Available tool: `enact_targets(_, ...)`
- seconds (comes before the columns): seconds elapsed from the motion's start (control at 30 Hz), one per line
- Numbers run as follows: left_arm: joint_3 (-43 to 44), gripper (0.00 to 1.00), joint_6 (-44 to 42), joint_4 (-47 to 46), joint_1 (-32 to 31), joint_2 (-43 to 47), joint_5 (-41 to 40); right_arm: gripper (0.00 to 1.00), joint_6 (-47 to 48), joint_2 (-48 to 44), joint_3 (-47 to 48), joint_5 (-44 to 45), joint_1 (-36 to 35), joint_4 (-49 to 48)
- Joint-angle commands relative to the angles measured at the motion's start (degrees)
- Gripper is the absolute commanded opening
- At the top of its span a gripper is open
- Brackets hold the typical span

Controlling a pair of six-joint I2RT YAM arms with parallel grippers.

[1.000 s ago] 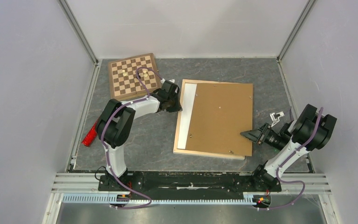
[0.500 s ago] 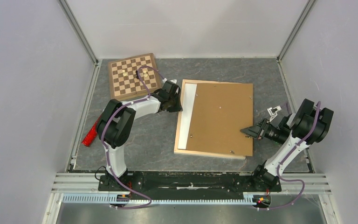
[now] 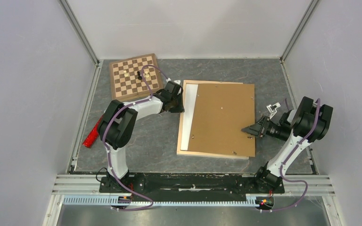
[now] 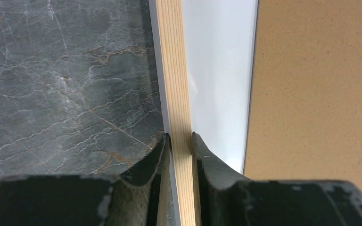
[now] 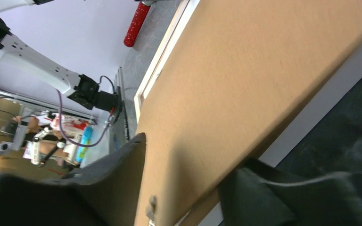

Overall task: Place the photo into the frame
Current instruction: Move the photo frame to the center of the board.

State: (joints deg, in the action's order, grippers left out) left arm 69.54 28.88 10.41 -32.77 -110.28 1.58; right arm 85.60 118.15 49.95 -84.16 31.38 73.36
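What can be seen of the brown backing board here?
The backing board is a plain brown, fibreboard-like rectangle with a few small metal tabs. It lies on the frame, offset to the right so a white strip of the photo shows along its left. The right gripper straddles its right edge, one finger above and one below.

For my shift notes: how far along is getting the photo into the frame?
Apparently done: the photo, white back up, lies inside the face-down frame. In hand: left gripper clamps its left bar; right gripper straddles the brown backing board. Left: seat that board, which overhangs the right side.
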Motion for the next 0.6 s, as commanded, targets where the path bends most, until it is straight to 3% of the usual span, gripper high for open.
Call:
enact_targets(0.0, 1.48, 0.02, -3.27, 0.77, -2.12, -2.12, 4.09, 0.69, 0.10, -1.23, 4.04, -0.87, -0.97, -1.27)
enact_targets(0.07, 1.48, 0.02, -3.31, 0.70, -2.14, -2.12, 4.21, 0.95, -1.01, -1.42, 5.61, -0.59, -0.91, -1.26)
enact_targets(0.1, 1.40, 0.02, -3.39, 0.64, -2.12, -2.08, 4.22, 0.98, -1.53, -1.51, 6.74, -0.34, -0.88, -1.32)
enact_targets(0.57, 1.21, 0.02, -4.10, 0.88, -2.12, -2.12, 4.06, 0.98, -18.86, 1.01, 31.34, 5.55, 0.35, -2.32)
